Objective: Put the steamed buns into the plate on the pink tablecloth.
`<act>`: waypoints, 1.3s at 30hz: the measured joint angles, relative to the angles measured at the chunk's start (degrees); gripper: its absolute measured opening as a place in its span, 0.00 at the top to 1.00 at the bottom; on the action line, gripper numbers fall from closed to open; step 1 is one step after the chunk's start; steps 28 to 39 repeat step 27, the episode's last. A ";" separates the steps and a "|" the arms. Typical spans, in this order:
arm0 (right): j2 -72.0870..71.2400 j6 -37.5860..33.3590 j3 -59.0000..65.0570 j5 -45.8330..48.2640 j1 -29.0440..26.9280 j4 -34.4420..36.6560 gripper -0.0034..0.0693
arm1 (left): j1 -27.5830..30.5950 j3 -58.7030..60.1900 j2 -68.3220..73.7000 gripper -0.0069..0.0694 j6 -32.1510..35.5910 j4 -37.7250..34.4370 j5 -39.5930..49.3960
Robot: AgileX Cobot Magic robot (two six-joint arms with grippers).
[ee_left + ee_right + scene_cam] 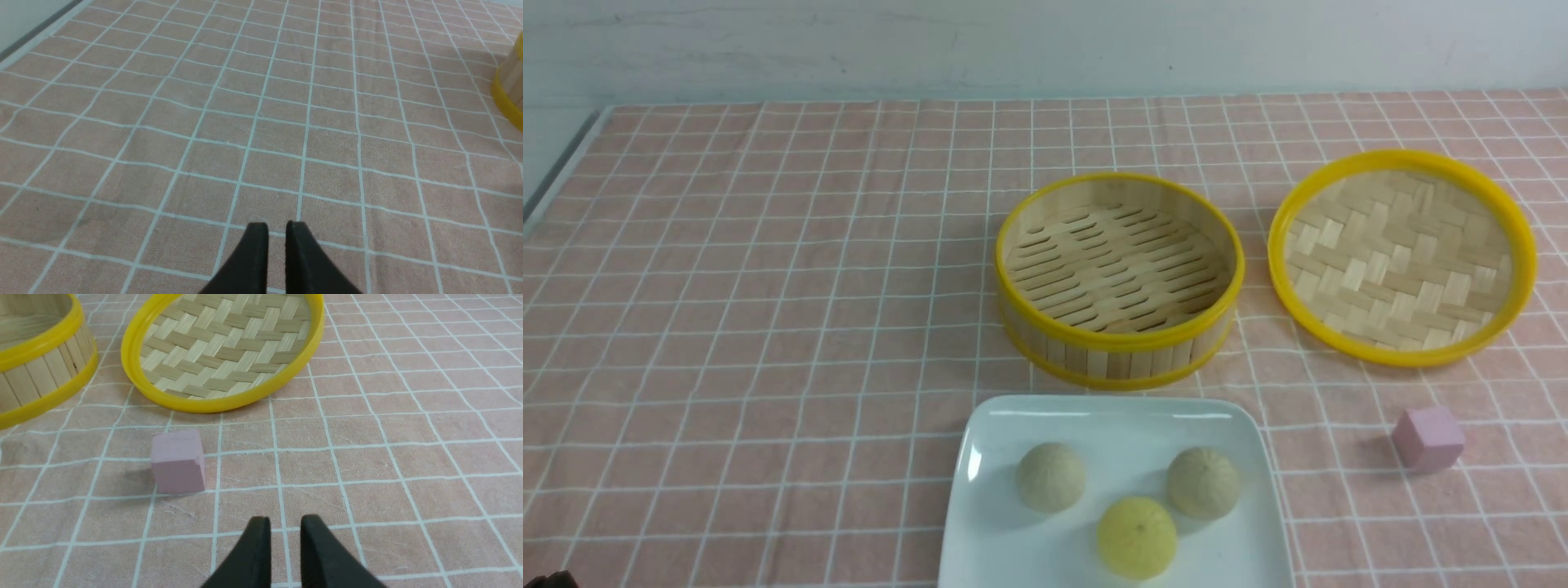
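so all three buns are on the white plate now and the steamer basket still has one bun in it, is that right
Not quite. The steamer basket is empty; the front view shows only its bare slats. All three steamed buns, two pale and one yellow, do sit on the plate.

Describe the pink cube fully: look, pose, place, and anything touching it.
The pink cube is small, matte pale pink, with slightly rounded edges, its material unclear. It sits flat on the pink tablecloth, turned a little off the grid lines, nearer the robot than the woven lid and right of the plate. Only the cloth touches it.
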 joint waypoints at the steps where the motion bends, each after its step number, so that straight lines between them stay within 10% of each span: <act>1: 0.00 0.00 0.00 0.00 0.00 0.00 0.76 | 0.00 0.00 0.00 0.78 0.00 0.00 0.00; 39: 0.00 0.00 0.00 0.00 0.00 0.00 0.73 | 0.00 0.00 0.00 0.76 0.00 1.33 0.06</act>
